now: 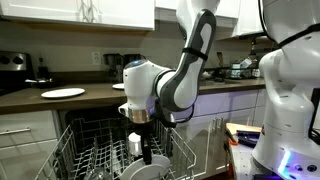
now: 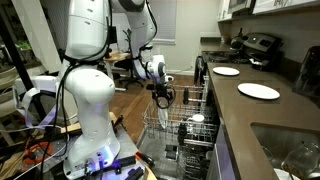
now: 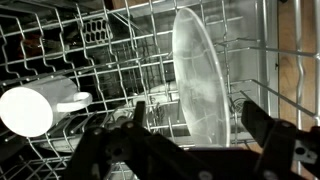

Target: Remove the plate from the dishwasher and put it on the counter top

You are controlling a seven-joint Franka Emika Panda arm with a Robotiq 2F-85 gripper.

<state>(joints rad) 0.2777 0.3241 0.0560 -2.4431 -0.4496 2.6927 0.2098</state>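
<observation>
Hanging low inside the dishwasher (image 1: 85, 150) in both exterior views, the gripper (image 3: 195, 128) holds nothing, its jaws spread wide in the wrist view with one dark finger on each side of the plate (image 3: 200, 75). That plate stands on edge among the pale tines, centre right of the wrist frame, with a white cup (image 3: 28, 110) at lower left. Left of centre in an exterior view, the counter top (image 1: 20, 99) carries a thin white plate (image 1: 63, 93).

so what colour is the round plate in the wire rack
The round dinner plate is pale grey-white; wrist view shows it best.
</observation>
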